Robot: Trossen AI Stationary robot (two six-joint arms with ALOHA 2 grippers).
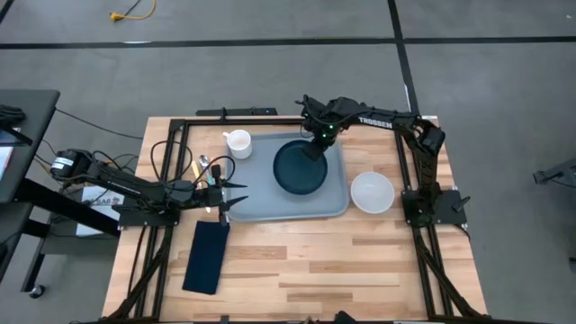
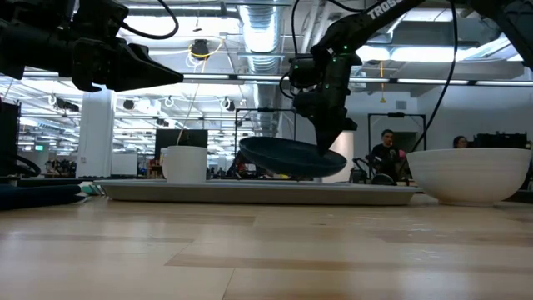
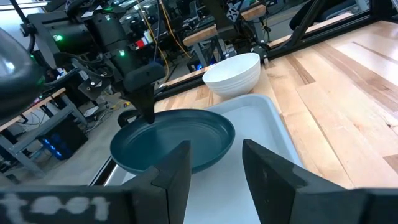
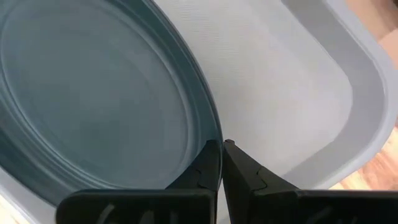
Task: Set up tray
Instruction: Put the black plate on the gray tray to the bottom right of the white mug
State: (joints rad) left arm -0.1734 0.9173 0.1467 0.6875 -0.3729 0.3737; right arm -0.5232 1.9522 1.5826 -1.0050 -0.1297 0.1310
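Napkin point(image 1: 206, 256), dark navy and folded, lies on the bare wood near the table's front left, apart from the tray. Just above it the left gripper point(image 1: 227, 196) hovers at the tray's left edge with its fingers partly open and nothing between them; cutlery point(image 1: 203, 167) rests on the wood beside that arm. A white mug point(image 1: 238, 142) stands at the tray's far left corner; whether it sits on the rim or just off it I cannot tell.

The grey-blue tray point(image 1: 256, 202) lies flat in the middle of the table. Over its right half the right gripper point(image 4: 221, 152) pinches the far rim of the dark teal plate point(image 1: 300, 167), fingers closed narrowly on the edge. In the low view the plate point(image 2: 291, 157) hangs tilted, seemingly clear of the tray floor.

To finish this placement well, lower the plate until its base settles level before letting go, since a release at this tilt could make it rock or slide. Keep it inside the raised rim, leaving room on the left.

A white bowl point(image 1: 372, 192) waits on the wood just right of the tray.
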